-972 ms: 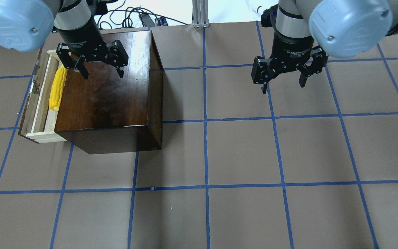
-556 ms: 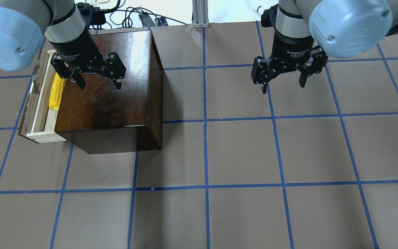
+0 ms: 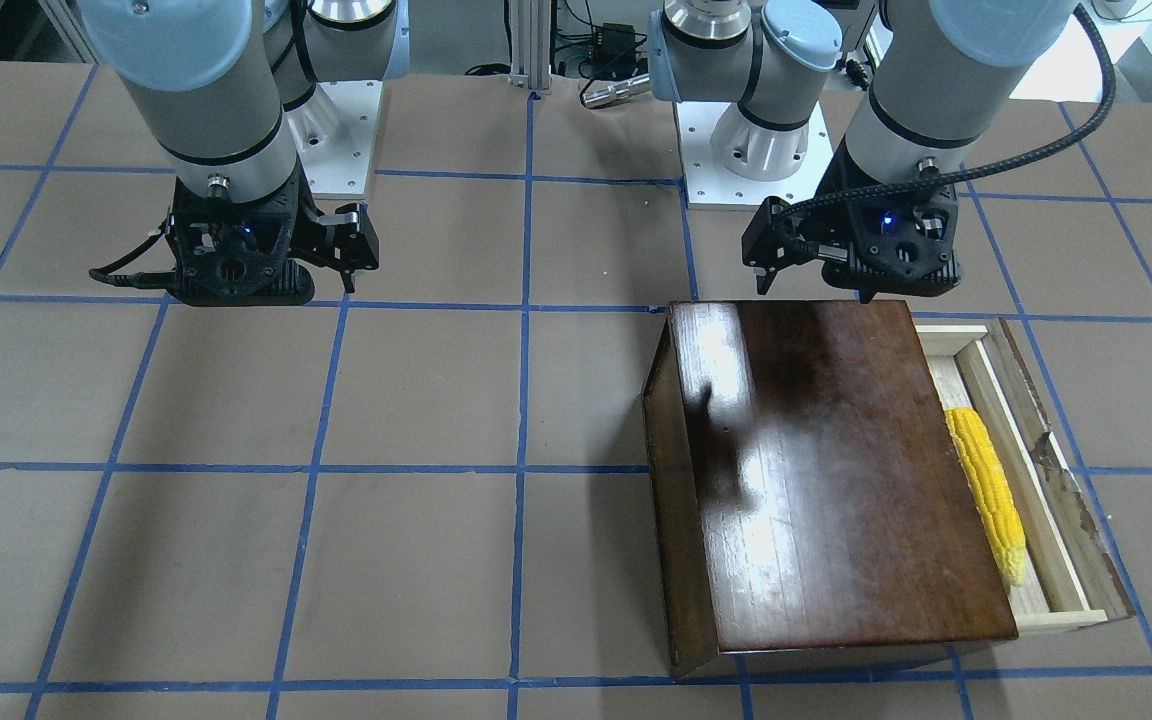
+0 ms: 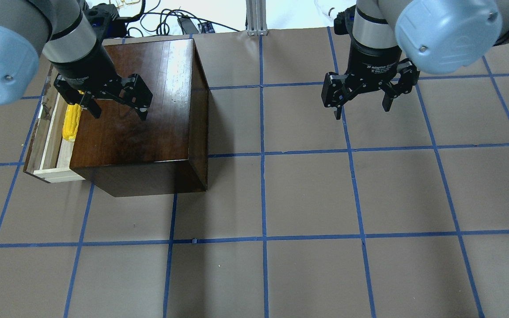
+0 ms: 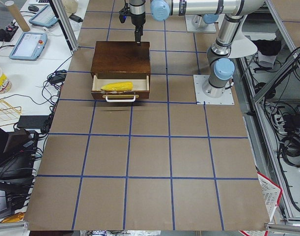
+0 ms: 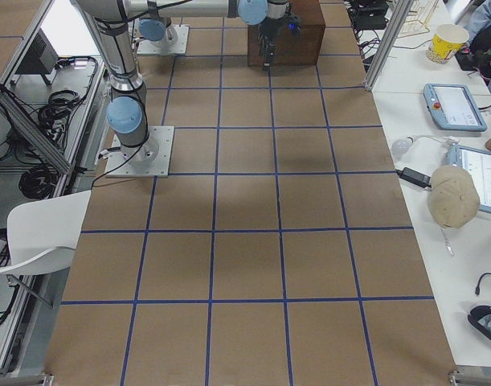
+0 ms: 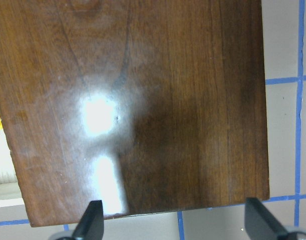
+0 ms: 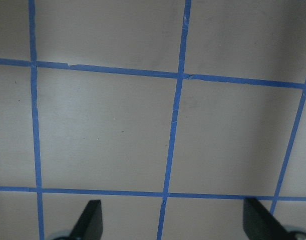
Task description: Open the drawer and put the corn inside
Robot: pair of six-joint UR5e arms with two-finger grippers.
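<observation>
Exterior front-facing, bumpy yellow corn (image 3: pixel 986 495) lengthwise in pale open drawer (image 3: pixel 1024 455)

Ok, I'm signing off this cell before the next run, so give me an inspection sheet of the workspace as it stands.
Surface: brown table with a blue tape grid.
Job's things: drawer pulled out of the dark box; corn lies inside it.
Clutter: nothing seen.
Grippers: left gripper jaws open, empty, above the box top; right gripper jaws open, empty, above bare table.
Cables: black cable along the left arm; loose leads beyond the far edge.
Surroundings: side bench with a tablet and a cup; white chair.
</observation>
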